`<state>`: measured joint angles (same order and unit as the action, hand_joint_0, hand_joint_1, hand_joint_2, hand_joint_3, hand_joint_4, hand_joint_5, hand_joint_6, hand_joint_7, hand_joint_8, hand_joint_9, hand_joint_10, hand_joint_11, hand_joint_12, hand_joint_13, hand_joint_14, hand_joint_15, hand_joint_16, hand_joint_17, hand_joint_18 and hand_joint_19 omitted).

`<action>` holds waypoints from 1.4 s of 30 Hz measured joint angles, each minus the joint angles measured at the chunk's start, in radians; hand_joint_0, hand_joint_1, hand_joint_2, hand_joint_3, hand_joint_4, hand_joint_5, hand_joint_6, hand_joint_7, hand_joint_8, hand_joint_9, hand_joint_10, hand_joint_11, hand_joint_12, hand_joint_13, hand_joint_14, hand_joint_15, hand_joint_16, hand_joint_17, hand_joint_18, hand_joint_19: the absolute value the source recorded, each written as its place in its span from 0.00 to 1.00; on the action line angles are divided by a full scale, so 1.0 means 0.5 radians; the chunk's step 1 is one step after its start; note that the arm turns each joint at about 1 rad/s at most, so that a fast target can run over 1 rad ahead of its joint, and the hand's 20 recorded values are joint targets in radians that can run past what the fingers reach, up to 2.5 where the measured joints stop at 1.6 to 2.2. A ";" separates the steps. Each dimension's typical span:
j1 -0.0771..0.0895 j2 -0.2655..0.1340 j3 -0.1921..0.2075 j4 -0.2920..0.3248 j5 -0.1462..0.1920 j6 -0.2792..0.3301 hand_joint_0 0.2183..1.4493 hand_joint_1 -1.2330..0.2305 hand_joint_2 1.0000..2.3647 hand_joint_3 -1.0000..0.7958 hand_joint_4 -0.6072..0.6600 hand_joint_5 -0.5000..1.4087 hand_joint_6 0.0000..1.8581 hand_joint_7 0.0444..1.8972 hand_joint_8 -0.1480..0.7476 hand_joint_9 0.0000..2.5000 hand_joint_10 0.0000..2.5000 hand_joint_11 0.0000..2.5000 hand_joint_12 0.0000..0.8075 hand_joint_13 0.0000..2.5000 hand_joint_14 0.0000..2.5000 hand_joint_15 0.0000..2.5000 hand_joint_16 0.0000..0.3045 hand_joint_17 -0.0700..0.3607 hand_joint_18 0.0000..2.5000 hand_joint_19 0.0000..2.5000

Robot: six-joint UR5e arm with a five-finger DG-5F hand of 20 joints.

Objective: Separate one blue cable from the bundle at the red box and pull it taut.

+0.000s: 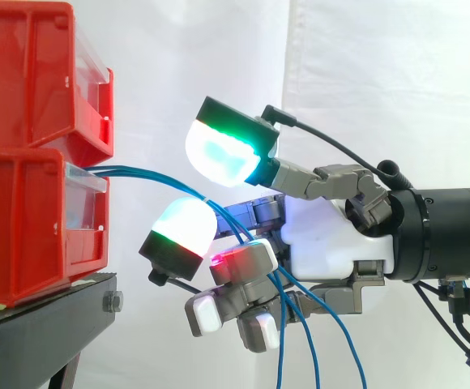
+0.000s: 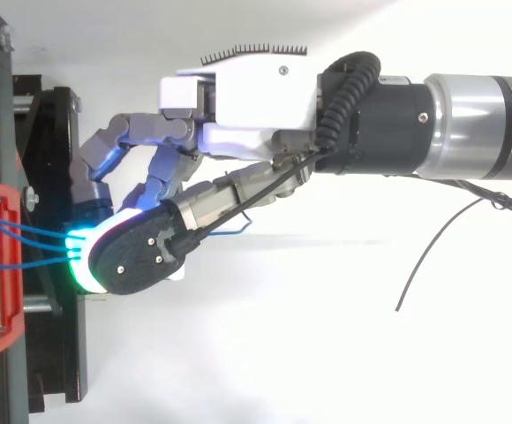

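Two red bins (image 1: 32, 219) top black stand (image 1: 49, 324), white curtain (image 1: 381, 81) behind; fingers (image 1: 182, 231) clasp blue cables (image 1: 150, 176).

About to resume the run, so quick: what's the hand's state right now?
Hand: cannot tell; the blue cables from the red box run through it, but a grip on them is unclear.

This looks like a robotics lab test rig: a plain white curtain (image 1: 365, 73) as backdrop, stacked red storage bins (image 1: 24, 162) on a black stand (image 1: 49, 312) at nine o'clock, an industrial arm (image 1: 454, 235) at three o'clock.
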<state>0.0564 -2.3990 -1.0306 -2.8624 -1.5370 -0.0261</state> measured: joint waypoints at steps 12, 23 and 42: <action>-0.004 0.001 0.000 0.000 0.001 0.008 0.45 0.24 0.01 0.35 0.48 0.15 0.50 0.59 0.53 0.48 0.01 0.52 0.46 0.40 0.01 0.28 0.15 0.40 0.39 0.33; -0.005 0.000 0.000 -0.006 0.003 0.009 0.30 0.25 0.00 0.28 0.52 0.17 0.48 0.57 0.53 0.52 0.01 0.54 0.46 0.42 0.01 0.28 0.15 0.40 0.40 0.33; -0.009 0.000 0.008 -0.010 0.003 0.012 0.33 0.46 0.00 0.28 0.46 0.21 0.45 0.63 0.50 0.64 0.01 0.55 0.45 0.49 0.01 0.30 0.15 0.39 0.45 0.36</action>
<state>0.0521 -2.3991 -1.0266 -2.8675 -1.5356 -0.0200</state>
